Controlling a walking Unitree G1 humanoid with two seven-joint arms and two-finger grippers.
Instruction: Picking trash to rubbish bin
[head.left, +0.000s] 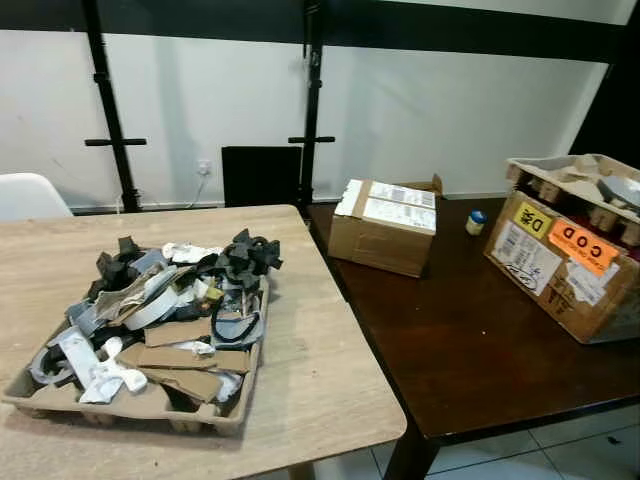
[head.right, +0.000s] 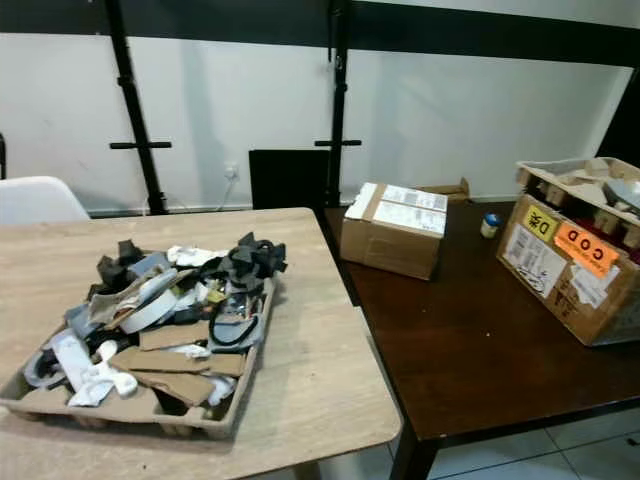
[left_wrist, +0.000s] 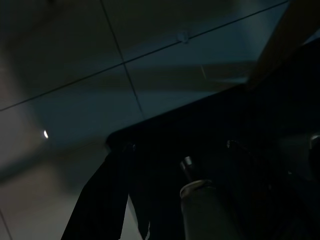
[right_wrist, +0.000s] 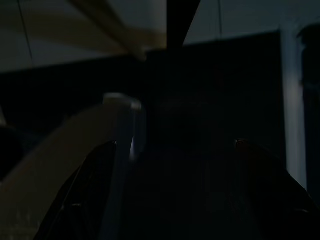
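Note:
A brown pulp tray sits on the light wooden table at the front left. It is heaped with trash: torn cardboard strips, white plastic scraps, black foam bits and a loop of black cable. Both arms hang low in the shade. In the dark left wrist view my left gripper is a black shape over grey floor tiles. My right gripper shows just as dimly, beside a pale table leg.
A dark wooden table adjoins on the right. It carries a sealed cardboard box, a small blue-lidded jar and a larger box with a COD sticker. A white chair and black posts stand by the wall.

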